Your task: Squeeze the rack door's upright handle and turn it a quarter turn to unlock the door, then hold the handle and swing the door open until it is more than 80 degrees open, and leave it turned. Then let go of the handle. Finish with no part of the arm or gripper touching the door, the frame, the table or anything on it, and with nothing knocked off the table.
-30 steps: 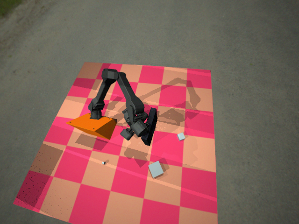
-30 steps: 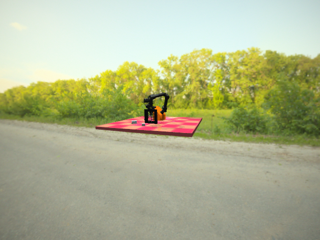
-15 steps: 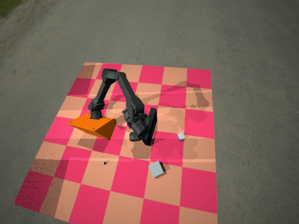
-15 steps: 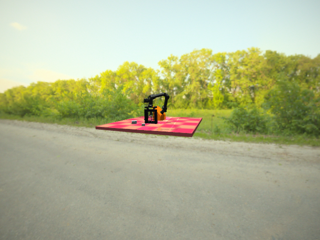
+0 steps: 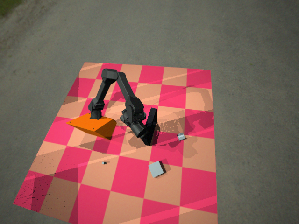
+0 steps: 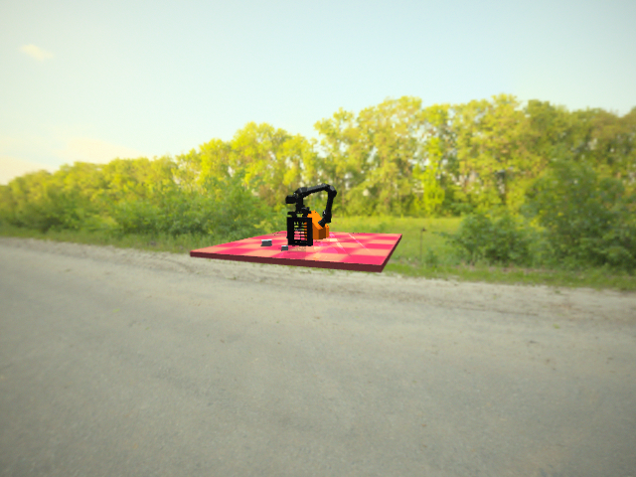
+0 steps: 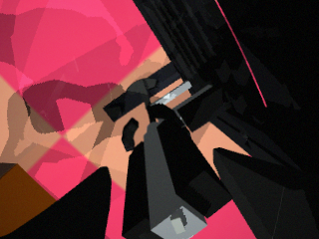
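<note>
Pincer (image 5: 147,140) (image 6: 300,211) (image 7: 162,165) partway open, by my reading with nothing gripped: in the wrist view its two dark fingers stand apart at lower left and lower right, with a dark upright handle (image 7: 159,169) rising between them, and background showing on either side of the handle. The handle belongs to the rack (image 5: 152,120) (image 6: 310,234) (image 7: 185,45), a thin black frame at the middle of the top view, standing upright on the checkered counter (image 5: 130,173) (image 6: 354,258) (image 7: 55,30).

As for progress, the rack looks like one slim slab from above, with no panel visibly swung wide, so I judge the door to be shut or nearly so. Whether the handle has had its quarter turn I cannot tell; the dark parts run together. The squeeze is not in place now. Swinging the door past the required angle, letting go and drawing clear all appear to be left, and probably the unlocking turn too.

Nothing appears knocked off: the larger pale block (image 5: 156,169) (image 6: 266,241) lies below the rack in the top view, the smaller block (image 5: 181,136) (image 6: 284,247) to its right, and a tiny piece (image 5: 103,163) at lower left.
</note>
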`<control>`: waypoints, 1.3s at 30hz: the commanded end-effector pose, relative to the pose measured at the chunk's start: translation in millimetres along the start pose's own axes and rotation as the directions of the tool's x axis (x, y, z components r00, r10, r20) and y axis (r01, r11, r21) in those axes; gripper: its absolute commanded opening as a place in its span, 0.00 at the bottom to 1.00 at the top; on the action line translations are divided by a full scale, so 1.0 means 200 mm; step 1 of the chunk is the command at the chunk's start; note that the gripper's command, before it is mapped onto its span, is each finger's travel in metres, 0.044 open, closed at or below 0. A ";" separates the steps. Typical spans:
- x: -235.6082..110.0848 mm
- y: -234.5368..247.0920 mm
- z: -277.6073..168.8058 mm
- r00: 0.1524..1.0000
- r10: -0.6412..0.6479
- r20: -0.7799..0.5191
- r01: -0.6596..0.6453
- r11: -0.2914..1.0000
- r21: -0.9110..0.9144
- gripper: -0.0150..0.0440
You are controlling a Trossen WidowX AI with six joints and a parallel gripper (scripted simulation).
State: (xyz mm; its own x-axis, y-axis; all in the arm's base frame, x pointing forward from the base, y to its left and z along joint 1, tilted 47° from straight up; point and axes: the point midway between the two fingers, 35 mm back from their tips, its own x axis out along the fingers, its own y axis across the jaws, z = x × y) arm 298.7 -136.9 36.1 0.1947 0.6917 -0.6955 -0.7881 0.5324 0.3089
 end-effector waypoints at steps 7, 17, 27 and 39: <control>0.01 0.00 0.02 1.000 0.003 0.004 0.000 0.875 -0.483 0.76; 0.01 0.00 0.02 1.000 0.003 0.004 0.000 0.809 -0.587 0.76; 0.01 0.00 0.02 1.000 0.003 0.004 0.000 0.809 -0.587 0.67; 0.01 0.00 0.02 1.000 0.003 0.004 0.000 0.809 -0.587 0.53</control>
State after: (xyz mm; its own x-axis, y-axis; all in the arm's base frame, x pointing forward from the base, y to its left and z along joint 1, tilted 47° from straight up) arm 301.7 -133.8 36.4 0.1953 0.6945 -0.6924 -0.9807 0.1472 -0.1289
